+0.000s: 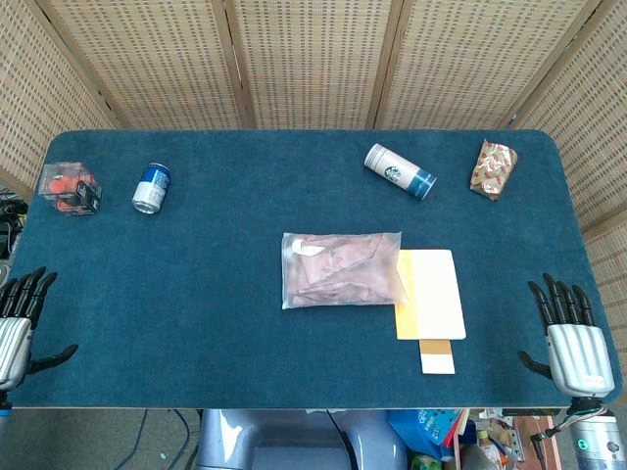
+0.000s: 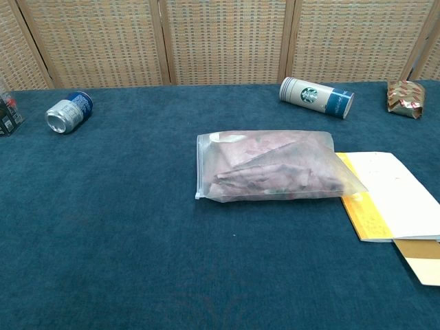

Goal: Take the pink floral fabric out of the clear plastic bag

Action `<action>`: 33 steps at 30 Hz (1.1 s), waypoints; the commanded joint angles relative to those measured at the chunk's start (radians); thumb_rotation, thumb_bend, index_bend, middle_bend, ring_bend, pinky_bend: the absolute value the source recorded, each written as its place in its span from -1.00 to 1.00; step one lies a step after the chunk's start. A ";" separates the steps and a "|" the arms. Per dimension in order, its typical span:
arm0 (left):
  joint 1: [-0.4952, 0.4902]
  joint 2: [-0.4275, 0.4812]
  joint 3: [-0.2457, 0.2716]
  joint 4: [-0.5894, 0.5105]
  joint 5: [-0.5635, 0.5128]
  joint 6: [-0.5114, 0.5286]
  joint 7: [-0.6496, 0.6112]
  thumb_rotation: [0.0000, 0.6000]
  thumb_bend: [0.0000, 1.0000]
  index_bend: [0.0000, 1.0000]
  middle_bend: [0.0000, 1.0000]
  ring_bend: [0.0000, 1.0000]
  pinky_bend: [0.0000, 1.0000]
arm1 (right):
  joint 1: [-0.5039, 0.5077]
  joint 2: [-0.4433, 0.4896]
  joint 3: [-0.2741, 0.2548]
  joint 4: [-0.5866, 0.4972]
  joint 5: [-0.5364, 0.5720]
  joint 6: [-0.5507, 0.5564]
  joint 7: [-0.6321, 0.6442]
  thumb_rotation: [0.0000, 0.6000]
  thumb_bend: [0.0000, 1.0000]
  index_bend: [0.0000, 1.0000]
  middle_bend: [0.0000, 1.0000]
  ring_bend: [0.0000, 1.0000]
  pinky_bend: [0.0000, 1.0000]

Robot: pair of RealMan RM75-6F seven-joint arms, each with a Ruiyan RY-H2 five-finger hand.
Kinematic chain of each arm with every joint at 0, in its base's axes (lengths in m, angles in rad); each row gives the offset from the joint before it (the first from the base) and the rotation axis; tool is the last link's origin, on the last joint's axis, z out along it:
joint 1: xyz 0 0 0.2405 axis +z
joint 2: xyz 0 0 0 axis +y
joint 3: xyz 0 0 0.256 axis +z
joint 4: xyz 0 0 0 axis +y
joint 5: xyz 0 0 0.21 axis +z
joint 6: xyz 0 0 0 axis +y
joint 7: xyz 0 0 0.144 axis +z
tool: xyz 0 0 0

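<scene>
The clear plastic bag [image 1: 341, 269] lies flat near the middle of the dark blue cloth-covered table [image 1: 196, 294], with the folded pink floral fabric [image 1: 338, 272] inside it. The bag's right end overlaps the left edge of a flat white and yellow envelope [image 1: 431, 294], which has a brown cardboard strip [image 1: 437, 354] sticking out of its near end. Toward the far edge, well apart from the bag, lie a white paper coffee cup with a blue sleeve [image 1: 400, 171] on its side, a brown patterned snack packet [image 1: 493, 168], a blue and silver drink can [image 1: 152, 187] on its side, and a clear box with orange pieces inside [image 1: 70, 187]. The left hand [image 1: 20, 328] and the right hand [image 1: 573, 343] rest at the near corners, fingers spread, holding nothing, both far from the bag.
</scene>
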 commanded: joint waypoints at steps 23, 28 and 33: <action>-0.003 -0.015 -0.028 0.040 -0.047 -0.010 -0.033 1.00 -0.81 -1.00 -1.00 -1.00 -1.00 | 0.349 0.015 0.184 -0.082 0.088 -0.393 -0.048 1.00 -1.00 -1.00 -1.00 -1.00 -1.00; -0.005 -0.023 -0.029 0.055 -0.063 -0.023 -0.028 1.00 -0.81 -1.00 -1.00 -1.00 -1.00 | 0.488 -0.042 0.244 -0.094 0.251 -0.542 -0.167 1.00 -1.00 -1.00 -1.00 -1.00 -1.00; -0.001 -0.034 -0.038 0.067 -0.080 -0.015 -0.004 1.00 -0.81 -1.00 -1.00 -1.00 -1.00 | 0.637 -0.147 0.260 -0.030 0.473 -0.646 -0.332 1.00 -1.00 -1.00 -1.00 -1.00 -1.00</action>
